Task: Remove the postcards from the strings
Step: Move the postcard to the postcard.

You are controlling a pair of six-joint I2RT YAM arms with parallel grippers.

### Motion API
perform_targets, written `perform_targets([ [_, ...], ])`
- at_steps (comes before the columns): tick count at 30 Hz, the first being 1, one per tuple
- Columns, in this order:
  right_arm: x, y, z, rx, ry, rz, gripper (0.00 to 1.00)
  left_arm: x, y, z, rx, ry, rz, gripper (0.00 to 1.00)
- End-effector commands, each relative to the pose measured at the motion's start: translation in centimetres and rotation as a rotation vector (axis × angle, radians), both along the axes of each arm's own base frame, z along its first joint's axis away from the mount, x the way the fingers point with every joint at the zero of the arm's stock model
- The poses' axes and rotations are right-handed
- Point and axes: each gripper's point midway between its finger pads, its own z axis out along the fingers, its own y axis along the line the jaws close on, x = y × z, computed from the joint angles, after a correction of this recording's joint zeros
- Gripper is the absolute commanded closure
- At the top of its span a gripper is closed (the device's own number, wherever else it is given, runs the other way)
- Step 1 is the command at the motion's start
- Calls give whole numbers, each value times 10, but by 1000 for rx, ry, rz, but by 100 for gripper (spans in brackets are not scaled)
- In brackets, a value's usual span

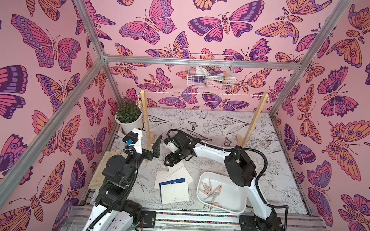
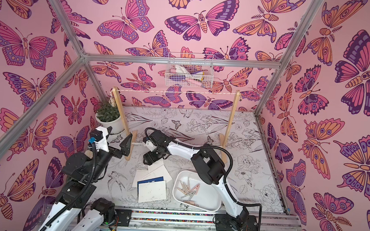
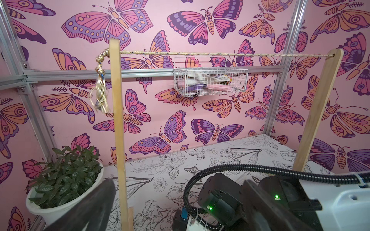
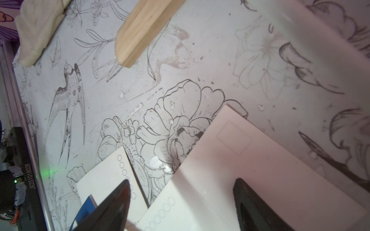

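Over the cards (image 4: pixel 250 160), my right gripper (image 4: pixel 182 181) hangs open, empty; my left gripper (image 3: pixel 178 181), spread wide near a post (image 3: pixel 118 120), holds nothing.

Floral table (image 1: pixel 223 127), postcards (image 1: pixel 175 192), tray (image 1: pixel 229 195), potted plant (image 1: pixel 133 122), rack (image 1: pixel 253 122)

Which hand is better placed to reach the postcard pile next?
Right hand: open, pointing down just over the postcards' far edge. Left hand, open, faces the bare string beside a wooden post.

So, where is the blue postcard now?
In both top views the blue postcard lies on the table, mostly under a white card, just left of the white tray.
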Motion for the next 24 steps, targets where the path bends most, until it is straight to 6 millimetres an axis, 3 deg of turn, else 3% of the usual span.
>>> perform_targets([
  [1, -21, -2, -25, -43, 84, 52, 18, 0, 4, 0, 1, -16, 18, 0],
  [10, -41, 2, -24, -28, 98, 149, 19, 1, 4, -1, 3, -12, 20, 0],
  [24, -58, -8, -19, -26, 102, 220, 20, 0, 4, 0, 3, -14, 20, 0],
])
